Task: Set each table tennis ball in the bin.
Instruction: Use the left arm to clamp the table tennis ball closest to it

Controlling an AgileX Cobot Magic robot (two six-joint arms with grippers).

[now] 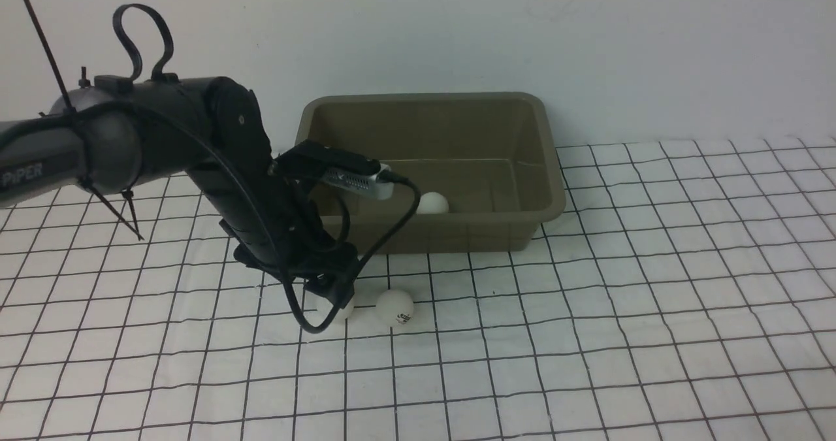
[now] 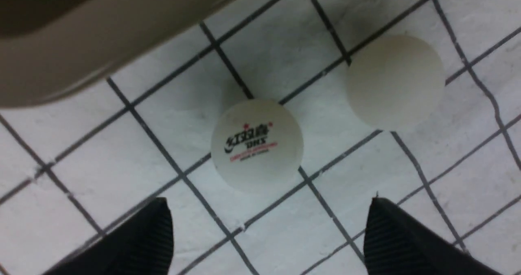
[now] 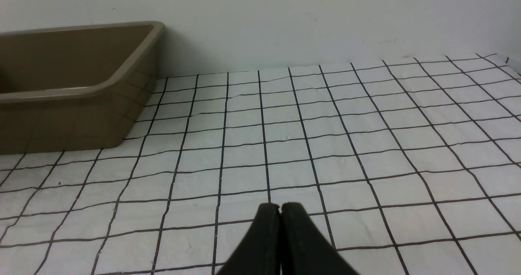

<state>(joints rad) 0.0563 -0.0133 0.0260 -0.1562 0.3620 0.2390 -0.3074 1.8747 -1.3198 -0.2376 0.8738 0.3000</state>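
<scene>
I see soft, even light on all feeds, no glare, faint shadow beside the logo ball, plain ball and bin out of focus, front view slightly hazy

The bin is olive-brown, the table tennis balls white, one printed black and red; the desk white, gridded in black.

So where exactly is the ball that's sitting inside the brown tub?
In the front view, that ball rests inside the bin, low by its near wall and about midway along it, just right of the left arm's wrist camera.
</scene>
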